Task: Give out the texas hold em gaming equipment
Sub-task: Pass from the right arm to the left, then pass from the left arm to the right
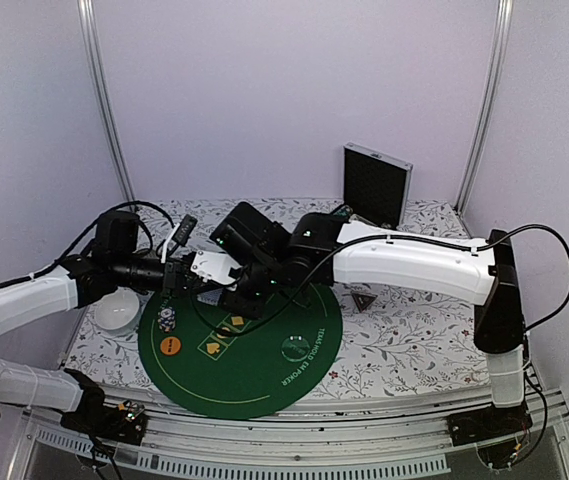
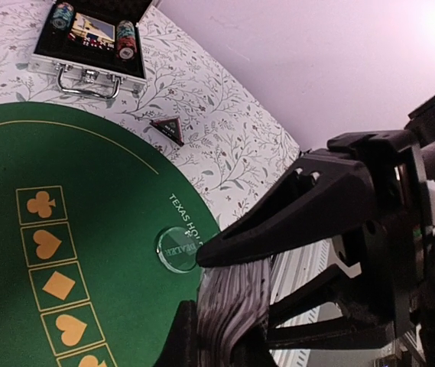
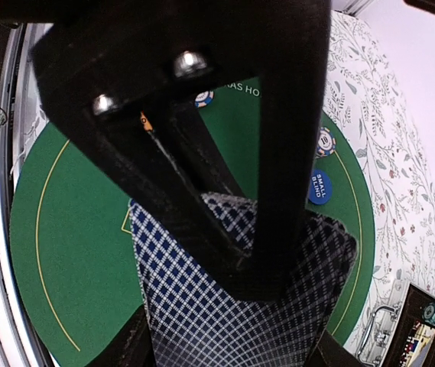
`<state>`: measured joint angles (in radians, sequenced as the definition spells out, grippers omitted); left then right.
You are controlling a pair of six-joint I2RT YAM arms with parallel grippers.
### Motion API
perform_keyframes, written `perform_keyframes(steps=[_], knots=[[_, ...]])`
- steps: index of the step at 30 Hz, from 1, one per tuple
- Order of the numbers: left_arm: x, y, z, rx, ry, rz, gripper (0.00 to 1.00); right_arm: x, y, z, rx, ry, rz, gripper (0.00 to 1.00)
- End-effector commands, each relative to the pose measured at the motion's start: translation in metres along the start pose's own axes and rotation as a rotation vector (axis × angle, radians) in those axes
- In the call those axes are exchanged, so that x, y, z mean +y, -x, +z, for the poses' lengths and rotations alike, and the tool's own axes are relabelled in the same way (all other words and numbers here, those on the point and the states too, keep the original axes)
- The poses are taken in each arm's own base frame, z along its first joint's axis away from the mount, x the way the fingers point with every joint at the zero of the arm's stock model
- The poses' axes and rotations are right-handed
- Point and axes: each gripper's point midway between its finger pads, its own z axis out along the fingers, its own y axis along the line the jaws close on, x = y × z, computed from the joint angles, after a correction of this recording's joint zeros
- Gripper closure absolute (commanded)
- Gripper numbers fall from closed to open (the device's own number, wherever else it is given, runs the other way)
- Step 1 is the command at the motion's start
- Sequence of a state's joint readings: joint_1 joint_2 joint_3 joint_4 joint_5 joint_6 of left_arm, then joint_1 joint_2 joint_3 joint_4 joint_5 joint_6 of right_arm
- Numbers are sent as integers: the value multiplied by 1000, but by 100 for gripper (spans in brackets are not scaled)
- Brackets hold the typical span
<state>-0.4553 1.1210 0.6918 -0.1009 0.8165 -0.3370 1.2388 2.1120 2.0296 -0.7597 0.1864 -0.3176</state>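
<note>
Cards bowed, blue-lattice backs; round green mat.

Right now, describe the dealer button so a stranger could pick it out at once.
Start at the round green mat. Toward its right edge, beside the curved lettering, lies the dealer button. Unlike the orange disc and chip stack on the left side, it is see-through.
</note>
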Motion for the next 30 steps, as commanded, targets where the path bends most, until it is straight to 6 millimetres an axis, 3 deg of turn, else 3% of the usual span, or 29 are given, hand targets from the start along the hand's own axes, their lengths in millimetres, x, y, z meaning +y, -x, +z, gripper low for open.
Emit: perform_keyframes(steps=[1,3,5,6,9,12,14,16,22,30], knots=[[-6,-10,4,28,-55,-6,100,-18,32,-13,-106,-82,-9,48],[-9,-7,0,9,-49,15,100,-24,33,-17,-115,-115,-8,34],[-9,2,-6,-35,-12,50,100,-30,37,-25,-146,-140,3,6],[-11,6,-9,-62,4,70,100,-35,41,-33,-175,-151,18,0],[-21,25,-25,-170,34,148,100,-43,61,-65,-336,-74,94,1],[-34,39,-39,-273,45,221,100,-39,72,-117,-586,212,180,1],[-41,44,-46,-314,39,254,100,-37,69,-143,-743,374,214,1],[-48,48,-52,-344,28,272,100,-38,64,-155,-842,441,264,1],[-65,58,-63,-421,-10,319,100,-42,70,-131,-861,496,400,8],[-78,58,-71,-450,-46,354,100,-28,85,-105,-848,678,445,31]])
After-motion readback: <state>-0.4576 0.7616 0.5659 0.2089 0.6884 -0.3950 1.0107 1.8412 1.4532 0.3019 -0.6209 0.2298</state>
